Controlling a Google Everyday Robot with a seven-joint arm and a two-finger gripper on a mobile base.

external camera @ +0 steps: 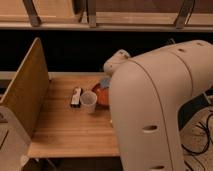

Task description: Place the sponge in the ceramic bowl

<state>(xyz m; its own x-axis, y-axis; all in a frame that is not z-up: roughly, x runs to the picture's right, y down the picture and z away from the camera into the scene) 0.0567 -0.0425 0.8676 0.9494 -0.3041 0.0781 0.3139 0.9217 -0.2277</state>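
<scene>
1. Gripper [114, 67]: mine, pale and rounded, at the far side of the table, just above the sponge and the bowl's far rim. My own arm [160, 105] hides most of it. Open or closed: I cannot tell.
2. Sponge [105, 82]: blue-grey pad, directly below my gripper, at the far edge of the bowl. Partly hidden by my arm. Whether it rests on the bowl or hangs over it, I cannot tell.
3. Bowl [101, 95]: orange-red, shallow, on the table. Its right half is behind my arm.
4. Cup [88, 101]: pale, translucent, upright, just in front and to the left of the bowl, touching or nearly so.
5. Oblong object [76, 96]: dark and white, narrow, lying just left of the cup.
6. Table [70, 132]: wooden planks; it carries items 3 to 5.
7. Wooden panel [25, 95]: stands upright along the table's left edge.
</scene>
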